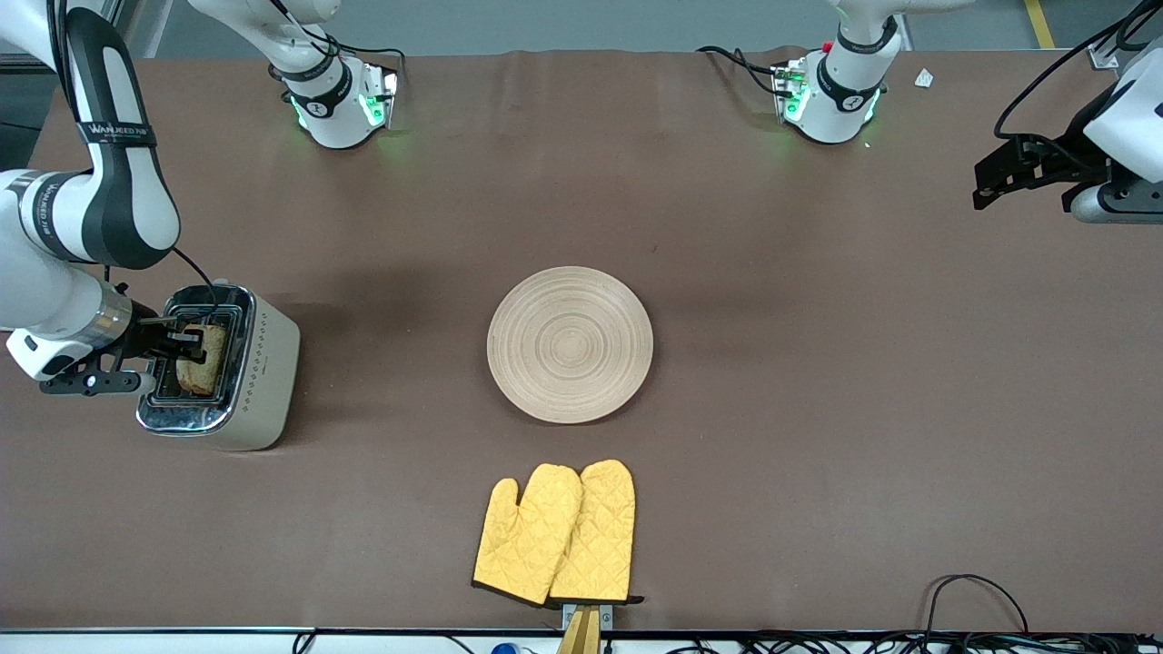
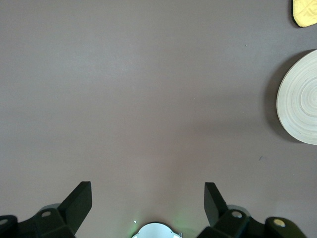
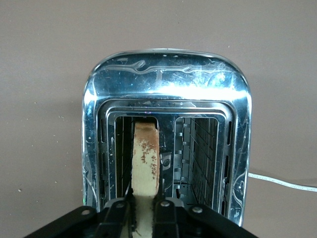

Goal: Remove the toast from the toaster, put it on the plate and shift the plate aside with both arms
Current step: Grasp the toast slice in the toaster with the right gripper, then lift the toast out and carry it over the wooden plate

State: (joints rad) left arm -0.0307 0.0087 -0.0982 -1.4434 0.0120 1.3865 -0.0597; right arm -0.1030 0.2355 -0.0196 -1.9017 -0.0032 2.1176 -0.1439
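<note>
I see my right arm bent low at its end of the surface, wrist level, its pincer (image 1: 186, 343) pinched on the toast (image 1: 205, 359). My left arm waits raised at its own end, its pincer (image 1: 990, 186) spread wide, fingers (image 2: 79, 201) well apart over bare surface (image 2: 148, 99).

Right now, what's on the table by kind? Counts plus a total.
toaster: 1
toast: 1, in a toaster slot, right gripper shut on it
plate: 1
oven mitts: 2
left gripper: waits, open
Total: 5
</note>
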